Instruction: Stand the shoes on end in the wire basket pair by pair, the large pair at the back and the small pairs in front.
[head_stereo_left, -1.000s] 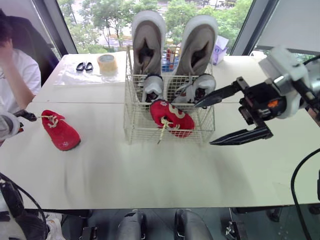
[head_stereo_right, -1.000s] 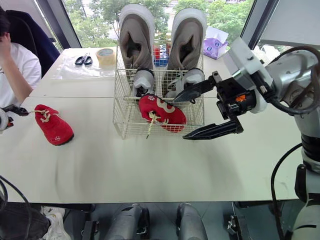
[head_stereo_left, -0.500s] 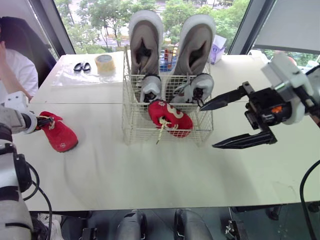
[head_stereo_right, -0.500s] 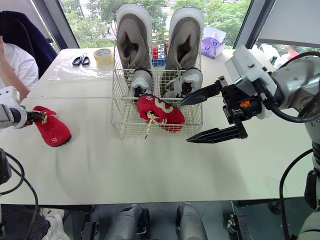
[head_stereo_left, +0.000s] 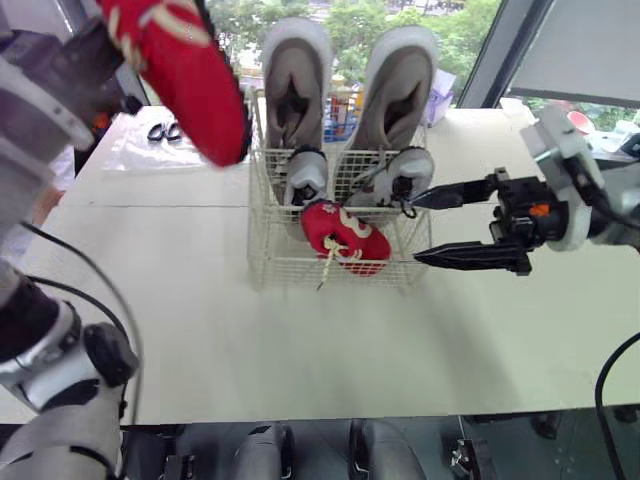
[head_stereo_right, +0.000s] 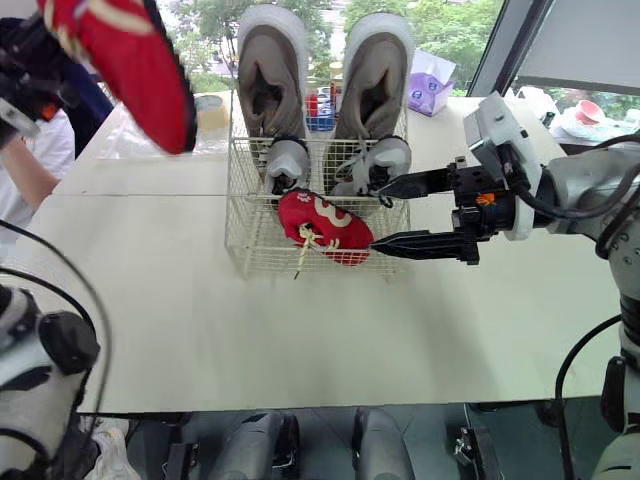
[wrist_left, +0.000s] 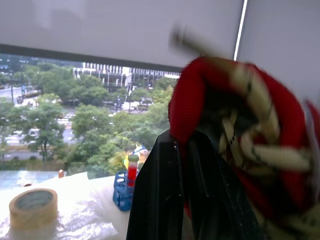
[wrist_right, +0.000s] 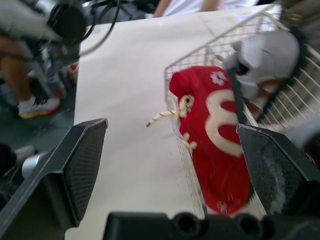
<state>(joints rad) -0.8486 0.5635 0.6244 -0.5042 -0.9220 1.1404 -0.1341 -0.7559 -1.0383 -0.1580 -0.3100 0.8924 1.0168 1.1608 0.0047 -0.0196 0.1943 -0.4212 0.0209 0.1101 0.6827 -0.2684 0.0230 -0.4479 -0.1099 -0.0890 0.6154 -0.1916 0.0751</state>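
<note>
A white wire basket (head_stereo_left: 262, 262) stands mid-table. At its back a large grey pair (head_stereo_left: 296, 85) (head_stereo_left: 396, 85) stands on end, with a small grey pair (head_stereo_left: 305, 176) (head_stereo_left: 402, 176) in front of it. One red shoe (head_stereo_left: 346, 236) lies tilted at the basket's front. My left gripper (wrist_left: 185, 146) is shut on the collar of the other red shoe (head_stereo_left: 186, 72), held high above the table's left side. My right gripper (head_stereo_left: 415, 228) is open at the basket's right side, its fingers (wrist_right: 82, 155) spread to the right of the lying red shoe (wrist_right: 217, 135).
A tape roll (wrist_left: 32, 207), scissors (head_stereo_left: 165, 132) and a plastic sheet lie at the back left. A blue rack (wrist_left: 124, 191) sits behind the basket, and a purple tissue pack (head_stereo_right: 430, 90) at the back right. A person (head_stereo_right: 30, 160) sits at the table's left.
My left gripper shut on the red shoe on the table and lifted it high, up and rightward. My right gripper stayed by the basket's right side, still open.
</note>
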